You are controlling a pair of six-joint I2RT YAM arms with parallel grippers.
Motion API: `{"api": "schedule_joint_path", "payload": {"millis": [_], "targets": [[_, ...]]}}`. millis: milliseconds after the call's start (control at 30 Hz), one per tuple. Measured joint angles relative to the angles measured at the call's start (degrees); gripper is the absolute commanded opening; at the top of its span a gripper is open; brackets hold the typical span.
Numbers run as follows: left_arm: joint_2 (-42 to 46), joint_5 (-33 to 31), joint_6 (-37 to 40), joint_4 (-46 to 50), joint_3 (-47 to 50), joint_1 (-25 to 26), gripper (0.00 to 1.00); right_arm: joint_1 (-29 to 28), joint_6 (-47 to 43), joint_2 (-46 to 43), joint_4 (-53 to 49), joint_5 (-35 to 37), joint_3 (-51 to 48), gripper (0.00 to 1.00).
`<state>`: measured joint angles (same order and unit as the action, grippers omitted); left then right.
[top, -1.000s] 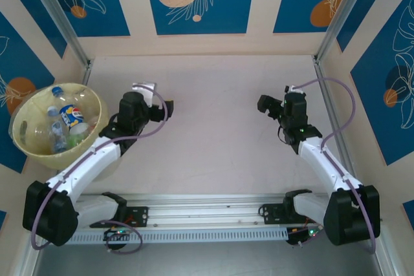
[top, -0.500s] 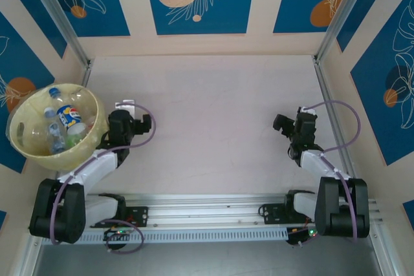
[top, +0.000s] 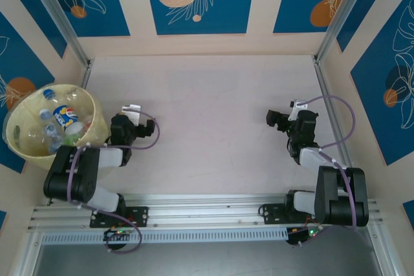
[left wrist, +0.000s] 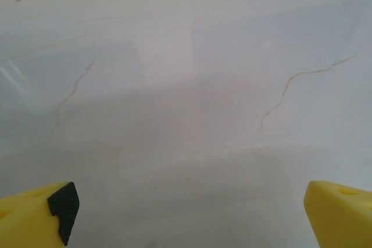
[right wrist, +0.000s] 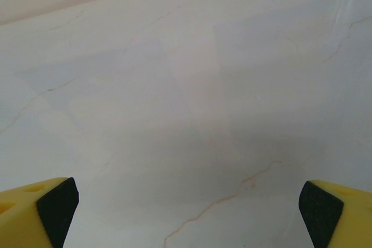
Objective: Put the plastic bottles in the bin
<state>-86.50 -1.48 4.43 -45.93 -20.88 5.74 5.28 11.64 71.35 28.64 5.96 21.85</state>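
The bin (top: 22,135), a round pale-yellow bucket, stands at the left edge of the table and holds several clear plastic bottles (top: 63,117), one with a blue label. My left gripper (top: 141,128) sits low beside the bin's right side, folded back near its base, open with nothing between its yellow fingers (left wrist: 43,213). On the right side of the table my right gripper (top: 277,121) is also drawn back and open, its fingertips (right wrist: 40,210) wide apart over bare tabletop.
Pale marbled tabletop (top: 213,114) lies between the arms. Blue-patterned walls and metal posts (top: 333,14) enclose the back and sides. A metal rail (top: 207,214) runs along the near edge under the arm bases.
Both arms have folded back toward their bases. The left gripper moved down and left to beside the bin. The bin shifted slightly left and down.
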Motion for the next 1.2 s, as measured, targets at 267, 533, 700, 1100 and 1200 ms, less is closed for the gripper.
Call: {"api": "schedule_joint_path", "payload": {"millis": [267,533,700,1100,1200], "targets": [[-1.8,-8.7,-3.0,-3.0,0.1,-0.2,1.0,-1.5,-1.3,4.4,10.4,-1.1,-2.0,0.99],[-1.8,-11.0,-3.9,-4.1,0.1,-0.2,1.0,-9.0,-6.1,14.9,23.3,1.1,-5.6,0.99],[-1.8,-11.1,-3.9,-4.2,0.1,-0.2,1.0,-5.2,-4.4,16.5,19.7,3.5,0.3,0.99],[-1.8,-11.0,-3.9,-4.2,0.1,-0.3,1.0,-6.0,-4.5,16.4,18.0,2.9,0.7,0.99],[-1.8,-11.0,-3.9,-4.2,0.1,-0.3,1.0,-5.7,-4.5,16.4,17.7,2.0,0.7,0.99]]}}
